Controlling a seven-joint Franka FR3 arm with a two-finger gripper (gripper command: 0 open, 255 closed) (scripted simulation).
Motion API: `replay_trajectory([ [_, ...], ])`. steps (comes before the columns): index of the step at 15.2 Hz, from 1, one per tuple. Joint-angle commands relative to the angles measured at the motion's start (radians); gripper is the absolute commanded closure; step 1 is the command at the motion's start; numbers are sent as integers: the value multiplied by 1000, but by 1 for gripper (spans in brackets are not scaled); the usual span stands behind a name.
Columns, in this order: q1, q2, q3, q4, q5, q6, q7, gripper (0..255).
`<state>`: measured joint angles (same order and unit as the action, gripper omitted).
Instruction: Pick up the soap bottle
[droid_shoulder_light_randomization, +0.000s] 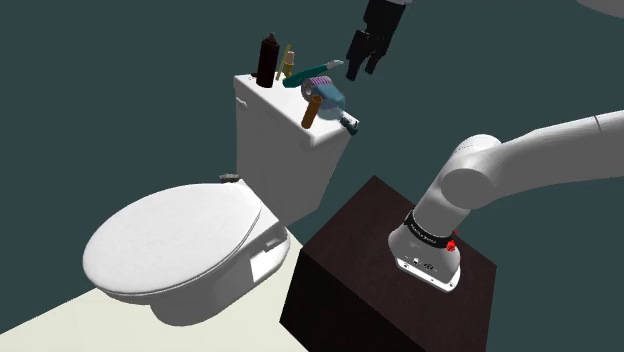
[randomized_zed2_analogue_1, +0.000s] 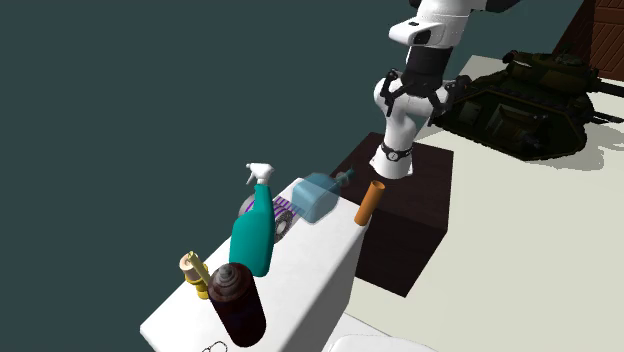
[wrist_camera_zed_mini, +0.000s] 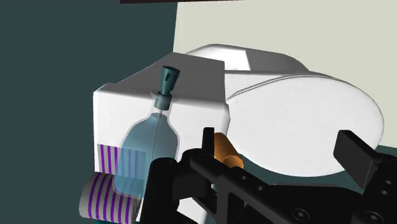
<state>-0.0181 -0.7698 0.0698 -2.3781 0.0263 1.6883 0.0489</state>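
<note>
See-through blue soap bottle lying on toilet tank, open tool apart

The toilet tank top is pretty crowded. From the shoulder view's left there's a bottle, a small pump bottle, a spray bottle, then the soap bottle, with a short cylinder just beside it at the front edge. The stand sits right of the toilet.
</note>
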Motion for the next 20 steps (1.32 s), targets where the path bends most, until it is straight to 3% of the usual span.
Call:
replay_trajectory([
  [1,0,0,0,0,0,0,0,0],
  [11,-67,63,-100,-245,-103,378,-112,0],
  [17,-117,198,-170,-319,-164,636,-173,0],
  [20,-123,232,-178,-341,-173,697,-177,0],
])
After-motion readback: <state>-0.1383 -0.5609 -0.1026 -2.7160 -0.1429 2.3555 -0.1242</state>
